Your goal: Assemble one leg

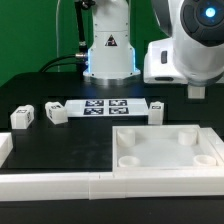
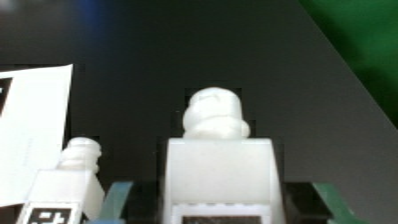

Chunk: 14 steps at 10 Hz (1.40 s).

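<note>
- Exterior view: the arm [image 1: 185, 45] hangs at about 2 o'clock over the far part of the black tabletop [image 1: 70, 140]. Its white wrist hides most of the grasping part, and I cannot find the held piece here.
- The marker board [image 1: 105, 107] lies flat near the middle, a little toward 12 o'clock.
- A loose leg [image 1: 157, 108] sits just beside the board's 3 o'clock end. A third leg [image 1: 55, 112] sits near its 9 o'clock end, and a fourth leg [image 1: 22, 118] is farther toward 9 o'clock.
- The large white tray-like piece [image 1: 165, 150], with round corner sockets, lies at about 5 o'clock.
- Wrist view: the leg [image 2: 222, 170] is between the two fingers [image 2: 121, 203], which are clenched on its sides. Its rounded peg [image 2: 214, 112] points away from the camera.
- The leg is lifted off the tabletop [image 2: 196, 50].
- A neighbour leg [image 2: 68, 172] with a marker tag [image 2: 45, 212] stands just beside it. I cannot tell whether they touch.
- The marker board [image 2: 32, 110] shows its white edge beyond that neighbour.
</note>
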Tool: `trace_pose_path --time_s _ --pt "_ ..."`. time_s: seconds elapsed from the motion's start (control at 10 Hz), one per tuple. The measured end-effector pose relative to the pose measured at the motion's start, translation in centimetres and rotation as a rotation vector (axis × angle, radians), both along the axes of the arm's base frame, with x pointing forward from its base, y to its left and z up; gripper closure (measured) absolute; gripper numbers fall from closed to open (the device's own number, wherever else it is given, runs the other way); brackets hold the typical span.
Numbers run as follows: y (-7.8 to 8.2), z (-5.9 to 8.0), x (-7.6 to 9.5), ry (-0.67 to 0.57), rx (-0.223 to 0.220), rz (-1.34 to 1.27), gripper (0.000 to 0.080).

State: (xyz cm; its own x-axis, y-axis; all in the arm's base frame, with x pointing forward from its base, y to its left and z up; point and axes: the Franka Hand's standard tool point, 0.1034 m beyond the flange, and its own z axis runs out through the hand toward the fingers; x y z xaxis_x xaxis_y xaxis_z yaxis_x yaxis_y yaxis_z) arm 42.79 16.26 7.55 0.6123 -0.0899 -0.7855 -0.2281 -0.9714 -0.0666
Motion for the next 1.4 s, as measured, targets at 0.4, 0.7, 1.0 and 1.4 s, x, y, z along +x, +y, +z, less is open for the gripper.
trace_pose_path --time_s 0.4,0.7,1.0,1.4 --pt "-0.8 1.7 1.6 -0.346 -0.038 0.006 0.0509" --pt "-2.0 3.7 5.9 -0.642 -0.066 0.018 0.0509" --pt "-1.1 3.5 6.4 -0.984 -0.098 -0.034 0.0509" --pt "-3.1 3.6 9.3 -1.069 -0.042 0.132 0.0509"
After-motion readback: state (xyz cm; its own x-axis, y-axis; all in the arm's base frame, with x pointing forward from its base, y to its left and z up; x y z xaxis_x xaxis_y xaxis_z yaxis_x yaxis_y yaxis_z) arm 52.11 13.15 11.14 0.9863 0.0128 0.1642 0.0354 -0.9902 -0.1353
